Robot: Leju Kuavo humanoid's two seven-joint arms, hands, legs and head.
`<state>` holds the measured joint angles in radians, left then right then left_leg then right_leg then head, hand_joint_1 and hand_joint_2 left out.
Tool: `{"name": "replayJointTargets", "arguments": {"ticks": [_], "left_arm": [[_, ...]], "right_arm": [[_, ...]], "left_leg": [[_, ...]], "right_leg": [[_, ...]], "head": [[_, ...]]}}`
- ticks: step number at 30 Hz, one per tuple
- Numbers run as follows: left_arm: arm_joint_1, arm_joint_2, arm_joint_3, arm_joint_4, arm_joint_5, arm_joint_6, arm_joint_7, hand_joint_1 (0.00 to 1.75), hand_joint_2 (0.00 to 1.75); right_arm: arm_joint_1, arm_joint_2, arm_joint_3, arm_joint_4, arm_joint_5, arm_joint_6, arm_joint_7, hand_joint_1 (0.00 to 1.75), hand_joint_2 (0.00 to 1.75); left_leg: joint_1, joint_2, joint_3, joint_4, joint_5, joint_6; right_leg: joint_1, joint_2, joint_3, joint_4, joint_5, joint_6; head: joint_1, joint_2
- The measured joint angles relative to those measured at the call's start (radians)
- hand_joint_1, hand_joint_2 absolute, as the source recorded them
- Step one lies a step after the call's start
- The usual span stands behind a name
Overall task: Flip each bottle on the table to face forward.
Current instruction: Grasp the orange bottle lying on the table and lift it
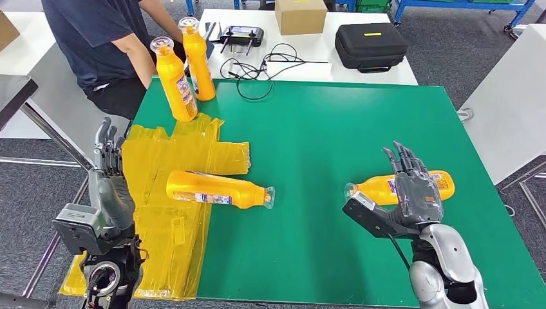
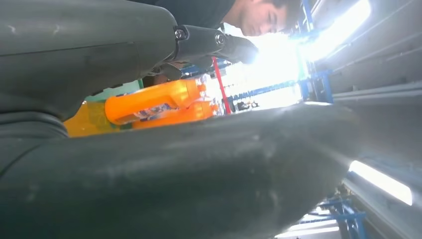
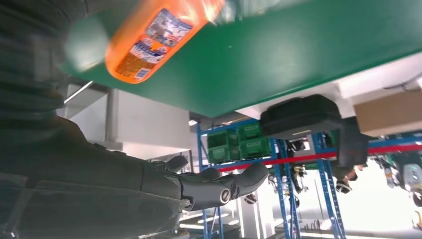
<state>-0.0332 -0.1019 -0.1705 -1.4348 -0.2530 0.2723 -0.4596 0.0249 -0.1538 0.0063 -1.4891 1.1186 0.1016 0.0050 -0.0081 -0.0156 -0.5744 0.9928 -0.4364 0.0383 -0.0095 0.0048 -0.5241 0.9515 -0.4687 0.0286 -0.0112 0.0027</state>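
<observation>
Two orange bottles lie on their sides on the green table (image 1: 322,129). One lying bottle (image 1: 216,189) rests left of centre, cap pointing right. The other lying bottle (image 1: 438,185) lies at the right, cap pointing left, also seen as an orange bottle (image 3: 154,35) in the right wrist view. My right hand (image 1: 412,187) hovers over it, fingers spread, holding nothing. My left hand (image 1: 109,164) is raised beside the table's left edge, fingers straight, empty. Two upright bottles (image 1: 175,80) (image 1: 196,58) stand at the far left corner, in front of a person (image 1: 109,38); they appear as orange bottles (image 2: 154,102) in the left wrist view.
Yellow plastic sheeting (image 1: 167,212) covers the table's left side. Behind stands a white table (image 1: 309,64) with a black case (image 1: 370,45), a cardboard box (image 1: 300,15), a controller (image 1: 239,35) and cables (image 1: 257,71).
</observation>
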Motion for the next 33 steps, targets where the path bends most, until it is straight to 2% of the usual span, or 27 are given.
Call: {"name": "replayJointTargets", "arguments": {"ticks": [5, 9, 14, 33], "left_arm": [[-0.020, 0.001, 0.037, 0.000, 0.038, 0.012, 0.000, 0.00, 0.00], [-0.021, 0.017, 0.099, -0.004, 0.116, 0.006, -0.024, 0.00, 0.00], [0.008, 0.031, 0.177, -0.035, 0.160, 0.001, -0.046, 0.00, 0.00], [0.116, 0.028, 0.266, -0.168, 0.181, 0.004, -0.048, 0.00, 0.00]], "right_arm": [[-0.005, -0.007, -0.063, 0.020, 0.028, 0.095, -0.027, 0.00, 1.75], [-0.021, -0.071, -0.114, 0.097, 0.010, 0.159, -0.080, 0.00, 1.75], [-0.042, -0.132, -0.132, 0.212, 0.027, 0.175, -0.100, 0.00, 1.75], [-0.147, -0.134, -0.129, 0.378, 0.181, 0.197, -0.064, 0.00, 1.75]], "left_leg": [[0.000, 0.000, 0.000, 0.000, 0.000, 0.000], [-0.001, 0.000, 0.000, 0.000, 0.000, 0.000], [-0.001, 0.000, 0.000, 0.000, 0.000, 0.000], [0.000, 0.000, -0.001, 0.000, 0.000, 0.000]], "right_leg": [[0.000, 0.000, 0.001, 0.000, 0.000, 0.000], [-0.001, 0.000, 0.001, 0.000, 0.000, 0.000], [-0.001, 0.000, 0.000, 0.000, 0.000, 0.000], [0.000, 0.000, 0.000, 0.000, 0.000, 0.000]], "head": [[0.000, 0.000], [0.000, 0.000], [0.000, 0.000], [0.000, 0.000]]}}
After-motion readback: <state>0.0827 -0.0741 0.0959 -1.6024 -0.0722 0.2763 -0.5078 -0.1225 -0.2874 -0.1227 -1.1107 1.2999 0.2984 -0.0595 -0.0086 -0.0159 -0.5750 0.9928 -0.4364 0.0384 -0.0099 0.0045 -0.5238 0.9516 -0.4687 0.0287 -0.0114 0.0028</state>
